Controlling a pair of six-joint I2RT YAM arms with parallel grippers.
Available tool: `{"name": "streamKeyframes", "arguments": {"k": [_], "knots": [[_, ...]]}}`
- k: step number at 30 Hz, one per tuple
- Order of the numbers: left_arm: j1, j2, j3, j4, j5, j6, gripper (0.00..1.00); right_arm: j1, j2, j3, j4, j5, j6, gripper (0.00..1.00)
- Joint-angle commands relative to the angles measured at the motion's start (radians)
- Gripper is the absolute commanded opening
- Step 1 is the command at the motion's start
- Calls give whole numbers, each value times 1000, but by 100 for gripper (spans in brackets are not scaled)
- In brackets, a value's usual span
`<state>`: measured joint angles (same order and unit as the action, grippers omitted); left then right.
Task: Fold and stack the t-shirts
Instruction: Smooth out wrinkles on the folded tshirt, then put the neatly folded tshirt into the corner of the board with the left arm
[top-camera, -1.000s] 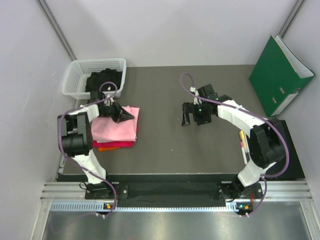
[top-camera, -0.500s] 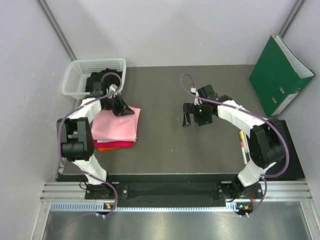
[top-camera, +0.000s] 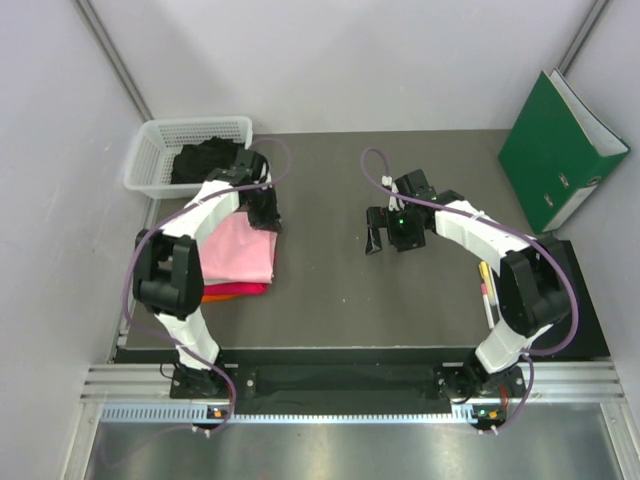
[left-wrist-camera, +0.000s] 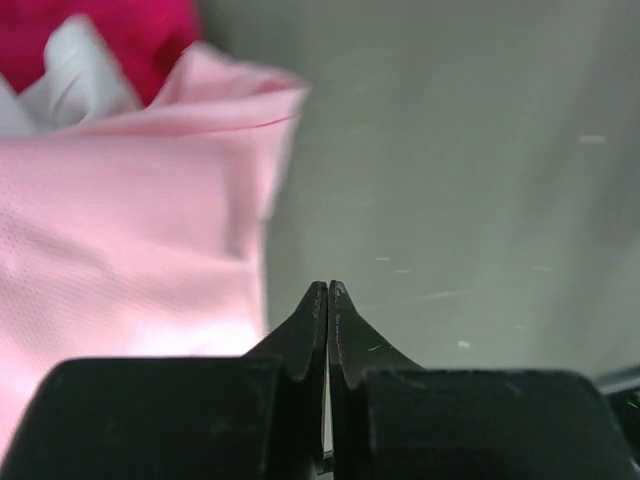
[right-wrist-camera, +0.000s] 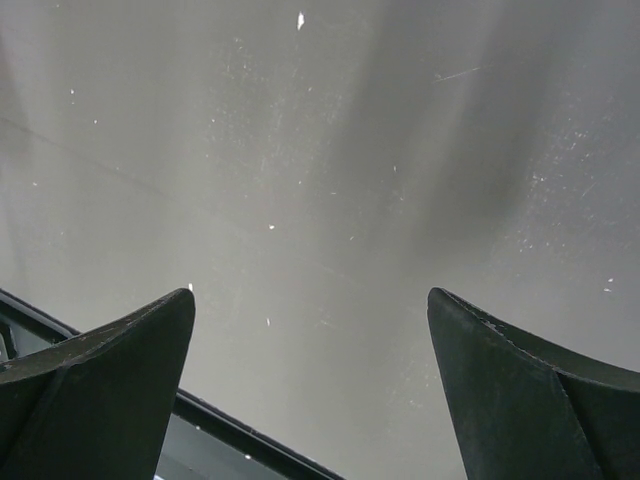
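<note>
Dark table (top-camera: 330, 290), walled on the left, far and right sides; the wide middle strip between the arms lies open. Green binder (top-camera: 560, 150) leans at the far-right corner. White mesh basket (top-camera: 150, 150) sits at the far-left corner with a black t-shirt (top-camera: 200, 160) bunched inside. Just near of it is the folded stack: light pink t-shirt (top-camera: 240, 250) on top, magenta-red t-shirt (top-camera: 235, 290) and orange t-shirt (top-camera: 210, 297) edges showing beneath. Left gripper (top-camera: 268, 215) is at the stack's far-right corner, jaws pressed together on nothing, tips over bare table just beside the pink edge (left-wrist-camera: 130, 230). Right gripper (top-camera: 377, 232) has jaws spread wide over bare mid-table, well apart from the stack. Small markers (top-camera: 487, 290) lie near the right edge.
</note>
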<state>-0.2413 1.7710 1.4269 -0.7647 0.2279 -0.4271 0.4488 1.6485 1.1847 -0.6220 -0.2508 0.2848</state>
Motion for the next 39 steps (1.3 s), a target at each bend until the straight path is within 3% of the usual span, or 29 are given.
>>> {"name": "streamKeyframes", "arguments": {"k": [1,11,26,31,39], "knots": [[-3,51,-29,-85,-160,10,0,7,-18,12,2,15,7,100],[-3,140,-75,-116,-219,30,0,7,-32,-17,18,16,24,100],[45,117,-125,-179,-387,7,0,7,-35,-26,25,13,30,100],[105,84,-163,-194,-404,17,0,7,-33,-33,28,8,30,100],[290,21,-183,-252,-406,36,0,7,-30,-34,38,4,30,100]]}}
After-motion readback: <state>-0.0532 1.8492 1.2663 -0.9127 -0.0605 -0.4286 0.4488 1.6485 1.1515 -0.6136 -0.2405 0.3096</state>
